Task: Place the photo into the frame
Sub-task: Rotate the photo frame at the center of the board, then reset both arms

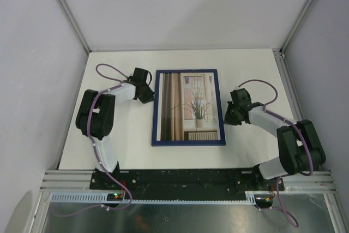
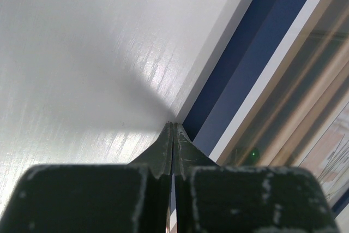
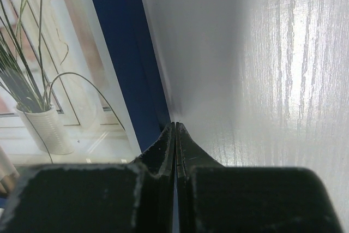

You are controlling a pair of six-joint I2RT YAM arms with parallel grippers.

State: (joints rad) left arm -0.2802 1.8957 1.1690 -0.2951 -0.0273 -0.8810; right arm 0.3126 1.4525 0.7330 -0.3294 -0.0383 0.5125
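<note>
The navy-blue frame [image 1: 188, 143] lies face up in the middle of the white table. The photo [image 1: 180, 110] with brown curtains, a plant in a vase and a radiator shows inside it. My left gripper [image 1: 148, 94] is shut and empty, its tip at the frame's left edge near the top. In the left wrist view the gripper [image 2: 173, 126] touches down beside the blue frame [image 2: 256, 47]. My right gripper [image 1: 228, 114] is shut and empty at the frame's right edge. In the right wrist view the gripper [image 3: 175, 126] sits against the blue frame [image 3: 122, 42], beside the photo [image 3: 43, 96].
The white table [image 1: 248, 66] is boxed in by grey walls with metal posts [image 1: 65, 9] at the back corners. A black rail [image 1: 180, 178] carrying the arm bases runs along the near edge.
</note>
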